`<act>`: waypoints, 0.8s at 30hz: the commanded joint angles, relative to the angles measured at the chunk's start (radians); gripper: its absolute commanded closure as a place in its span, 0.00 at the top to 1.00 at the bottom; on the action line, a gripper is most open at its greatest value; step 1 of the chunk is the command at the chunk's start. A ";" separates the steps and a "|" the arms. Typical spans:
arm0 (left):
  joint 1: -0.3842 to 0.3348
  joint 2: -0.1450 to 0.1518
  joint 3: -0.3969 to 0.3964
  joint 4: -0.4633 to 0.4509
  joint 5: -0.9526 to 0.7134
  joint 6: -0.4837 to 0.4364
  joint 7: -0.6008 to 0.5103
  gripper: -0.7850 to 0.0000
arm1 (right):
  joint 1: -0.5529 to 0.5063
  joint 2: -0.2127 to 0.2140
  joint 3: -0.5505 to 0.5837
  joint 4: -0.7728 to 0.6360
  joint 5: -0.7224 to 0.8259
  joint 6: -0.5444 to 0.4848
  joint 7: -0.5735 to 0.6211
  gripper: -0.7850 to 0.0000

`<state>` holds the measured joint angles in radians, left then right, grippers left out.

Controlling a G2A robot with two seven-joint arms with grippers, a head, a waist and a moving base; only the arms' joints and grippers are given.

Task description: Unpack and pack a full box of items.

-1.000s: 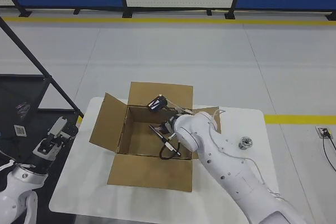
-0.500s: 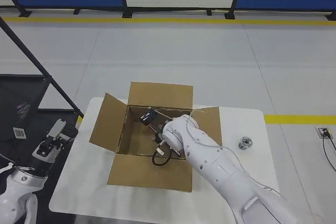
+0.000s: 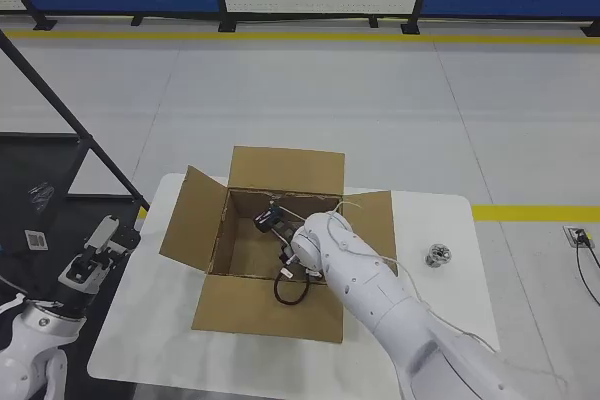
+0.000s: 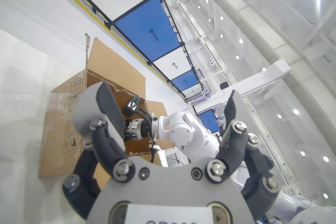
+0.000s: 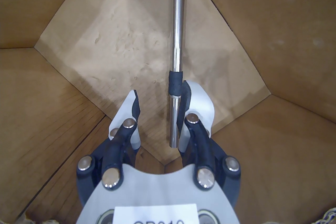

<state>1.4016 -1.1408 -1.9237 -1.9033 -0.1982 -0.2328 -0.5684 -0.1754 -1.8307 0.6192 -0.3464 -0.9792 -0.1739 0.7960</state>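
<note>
An open cardboard box stands on the white table. My right arm reaches down into it. Inside, my right gripper is partly closed just above the bare box floor. A shiny metal rod with a black band lies between the jaws, close against one fingertip and apart from the other. My left gripper is open and holds nothing, off the table's left edge, aimed up towards the box.
A small round silvery object sits on the table right of the box. All box flaps are folded outward. A black frame and dark mat stand to the left of the table.
My right arm has swung left and lowered into the box, down to the rod. The left arm has barely moved.
</note>
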 commanded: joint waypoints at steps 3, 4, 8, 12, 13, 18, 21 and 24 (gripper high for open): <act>0.005 0.002 0.000 -0.001 -0.004 -0.003 0.002 1.00 | 0.011 -0.024 -0.006 0.048 0.001 0.021 -0.025 0.45; 0.007 0.002 0.000 -0.004 -0.005 -0.005 -0.001 1.00 | 0.013 -0.029 -0.006 0.059 0.003 0.027 -0.031 0.45; 0.019 0.005 0.002 -0.010 -0.005 -0.025 -0.022 1.00 | 0.021 -0.046 -0.006 0.096 0.006 0.048 -0.051 0.45; 0.023 0.008 0.005 -0.005 -0.005 -0.031 -0.032 1.00 | 0.027 -0.057 -0.001 0.129 0.015 0.052 -0.073 0.45; 0.024 0.008 0.004 -0.004 -0.004 -0.031 -0.033 1.00 | 0.027 -0.059 0.000 0.136 0.015 0.051 -0.073 0.45; 0.024 0.011 0.003 -0.003 -0.007 -0.030 -0.032 1.00 | 0.034 -0.064 0.013 0.162 0.043 -0.021 -0.053 0.49; 0.023 0.013 0.002 -0.002 -0.006 -0.028 -0.032 1.00 | 0.038 -0.064 0.014 0.172 0.040 -0.027 -0.048 0.49; 0.018 0.015 0.009 -0.002 -0.006 -0.026 -0.035 1.00 | 0.037 -0.066 0.012 0.175 0.029 -0.010 -0.039 0.50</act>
<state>1.4214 -1.1264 -1.9176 -1.9049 -0.2055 -0.2592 -0.6019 -0.1369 -1.8957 0.6316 -0.1717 -0.9475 -0.1883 0.7539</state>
